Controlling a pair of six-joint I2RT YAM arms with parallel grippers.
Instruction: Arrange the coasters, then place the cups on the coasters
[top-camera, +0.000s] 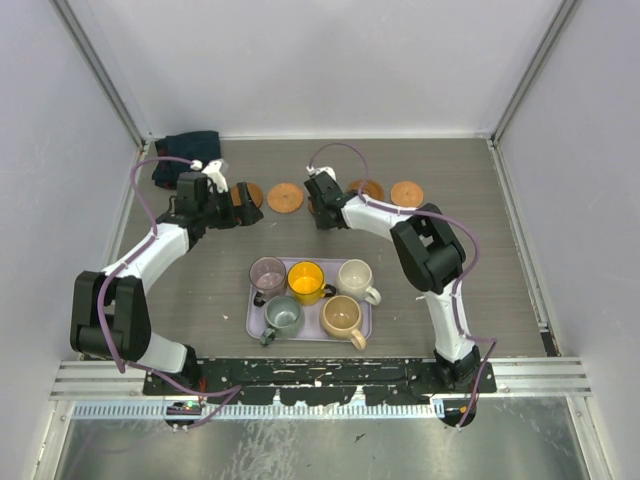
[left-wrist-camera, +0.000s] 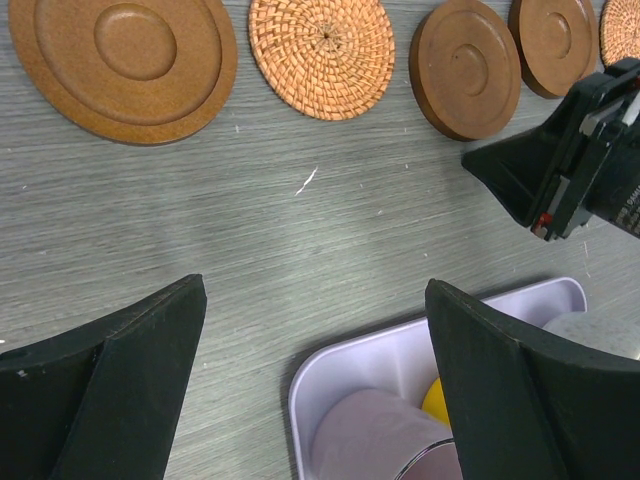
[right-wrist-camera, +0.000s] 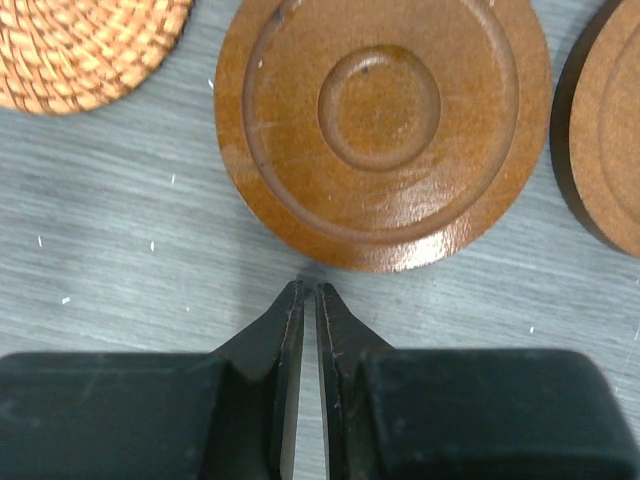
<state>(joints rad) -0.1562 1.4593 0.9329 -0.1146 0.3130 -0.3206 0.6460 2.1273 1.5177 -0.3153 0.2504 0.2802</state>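
Note:
Five coasters lie in a row across the far table: a wooden one (left-wrist-camera: 125, 60), a woven one (left-wrist-camera: 320, 50), two more wooden ones (left-wrist-camera: 465, 65) (left-wrist-camera: 553, 40), and a woven edge (left-wrist-camera: 622, 25). My right gripper (right-wrist-camera: 308, 290) is shut and empty, its tips at the near rim of a wooden coaster (right-wrist-camera: 380, 120). My left gripper (left-wrist-camera: 315, 290) is open and empty, hanging between the coasters and the lavender tray (left-wrist-camera: 340, 370). The mauve cup (top-camera: 268, 273), yellow cup (top-camera: 305, 280), cream cup (top-camera: 355, 278), grey-green cup (top-camera: 283, 316) and tan cup (top-camera: 341, 316) stand on the tray.
A dark blue cloth (top-camera: 185, 150) lies in the far left corner. White walls close the table on three sides. The right gripper's body (left-wrist-camera: 570, 170) is close to my left gripper's right side. The tray (top-camera: 255, 325) sits near the arm bases.

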